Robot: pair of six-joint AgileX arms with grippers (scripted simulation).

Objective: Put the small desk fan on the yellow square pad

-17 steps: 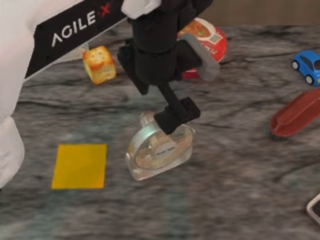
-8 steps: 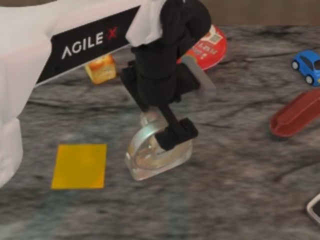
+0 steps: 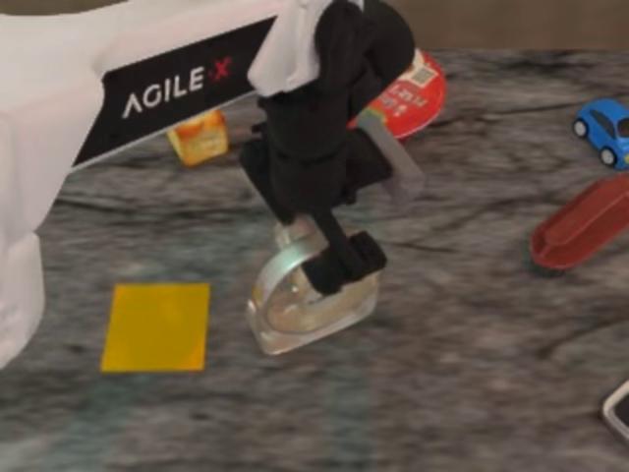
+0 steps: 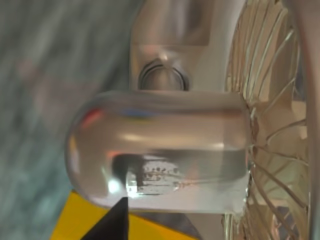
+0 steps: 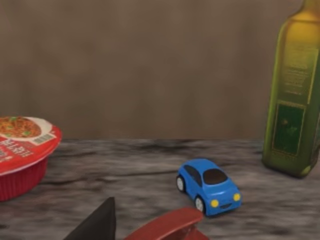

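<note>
The small desk fan (image 3: pixel 295 315) lies silvery and translucent on the marble table, a little right of the yellow square pad (image 3: pixel 157 326). My left gripper (image 3: pixel 329 270) reaches down onto the fan's upper part, open, one black finger (image 3: pixel 346 262) showing over the cage. In the left wrist view the fan's rounded rear housing (image 4: pixel 165 150) fills the picture with the wire cage beside it; a black fingertip (image 4: pixel 117 222) stands against the housing and a strip of the yellow pad (image 4: pixel 75 220) shows behind. My right gripper (image 5: pixel 160 235) is parked off the top view, open.
A red-lidded noodle bowl (image 3: pixel 413 93) and a toasted orange cube (image 3: pixel 200 136) sit behind the left arm. A blue toy car (image 3: pixel 604 128), a red stapler (image 3: pixel 580 224) and a dark-edged object (image 3: pixel 619 408) lie at the right. An olive bottle (image 5: pixel 295 100) stands beyond the car.
The left arm has come down and forward over the fan, now hiding part of the orange cube. In the last half second it has barely moved. The fan has not shifted.
</note>
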